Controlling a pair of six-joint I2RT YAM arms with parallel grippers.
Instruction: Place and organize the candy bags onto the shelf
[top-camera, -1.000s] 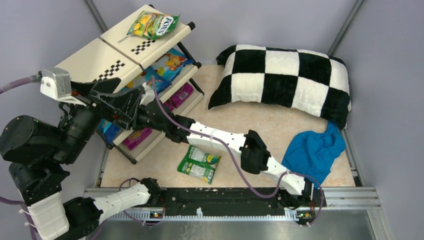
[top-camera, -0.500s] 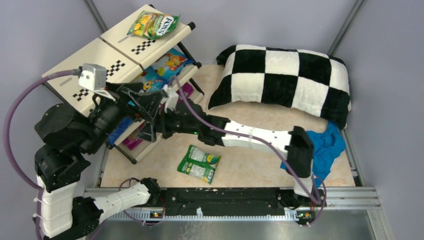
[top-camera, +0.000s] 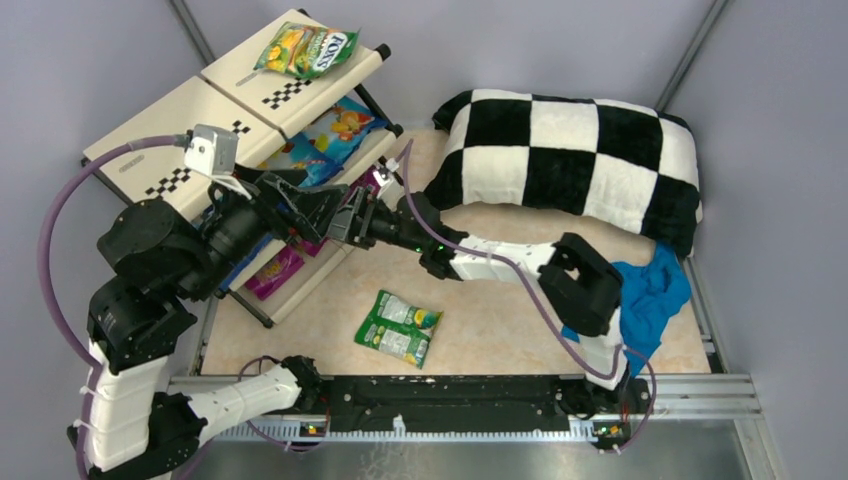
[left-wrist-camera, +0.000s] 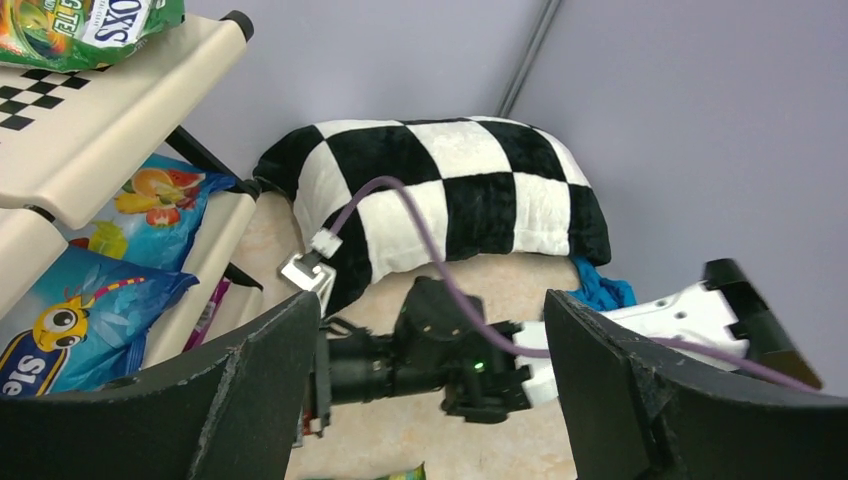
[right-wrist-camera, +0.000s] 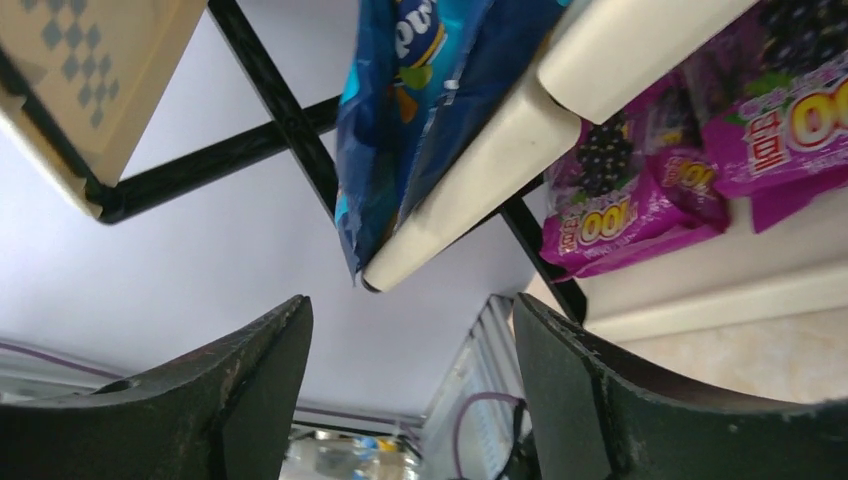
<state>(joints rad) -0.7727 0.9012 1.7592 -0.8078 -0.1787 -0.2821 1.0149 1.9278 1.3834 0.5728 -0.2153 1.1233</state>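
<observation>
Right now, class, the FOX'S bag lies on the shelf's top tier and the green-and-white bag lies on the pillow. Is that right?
No: the green-and-white bag lies on the table, apart from the pillow. The FOX'S bag is on the top tier of the shelf; the top view shows both.

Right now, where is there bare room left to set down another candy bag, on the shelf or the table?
The shelf has its top tier bare left of the FOX'S bag. The table is bare between the green-white bag and the blue cloth. Crowded: the middle tier with blue bags, the bottom tier with magenta bags.
</observation>
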